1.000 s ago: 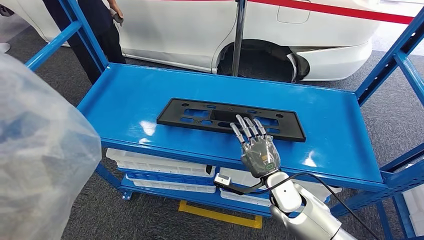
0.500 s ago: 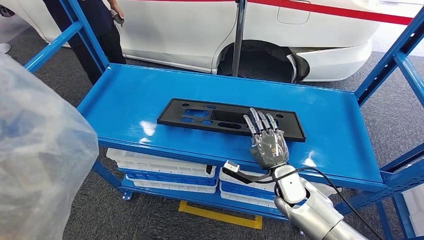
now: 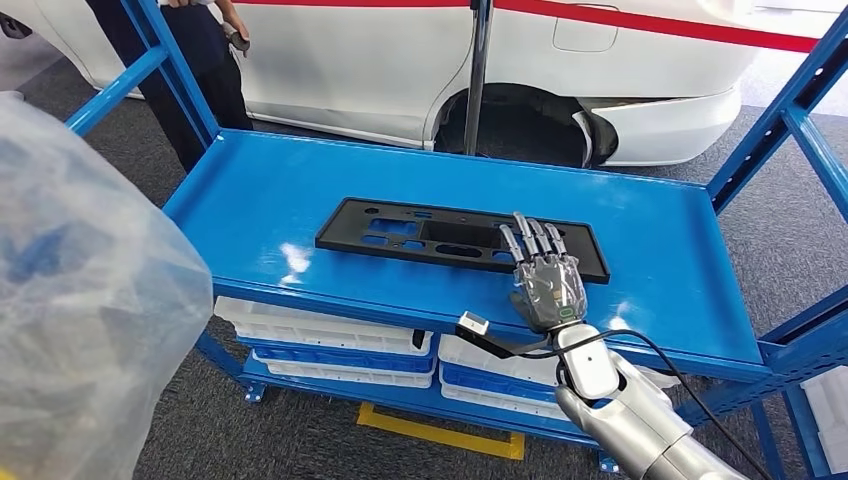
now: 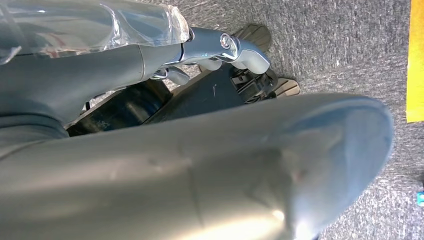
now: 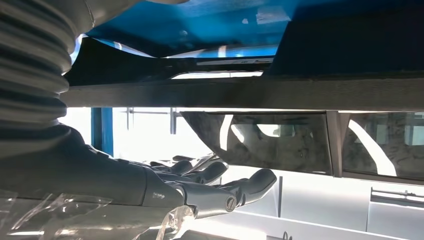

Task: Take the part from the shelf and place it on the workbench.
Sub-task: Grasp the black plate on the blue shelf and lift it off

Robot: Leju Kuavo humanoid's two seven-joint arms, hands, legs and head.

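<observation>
The part is a long flat black plate with cut-outs (image 3: 420, 232), lying across the middle of the blue shelf top (image 3: 260, 190). My right hand (image 3: 545, 275) reaches over the plate's near right portion with its fingers (image 3: 530, 238) stretched straight and apart, holding nothing. In the right wrist view the same right hand (image 5: 200, 190) floats a little off the black plate (image 5: 350, 45). My left hand (image 4: 225, 47) hangs low over grey carpet with nothing in it. A plastic-wrapped left arm (image 3: 80, 300) covers the left of the head view.
Blue uprights (image 3: 790, 110) frame the shelf at both ends. White and blue bins (image 3: 320, 335) sit on the level below. Behind stand a white car (image 3: 400, 50), a metal pole (image 3: 478, 70) and a person (image 3: 200, 50). A yellow floor line (image 3: 440, 430) runs under the shelf.
My right hand has moved forward and to the right, from the plate's near edge to over its right portion. The plate has not moved.
</observation>
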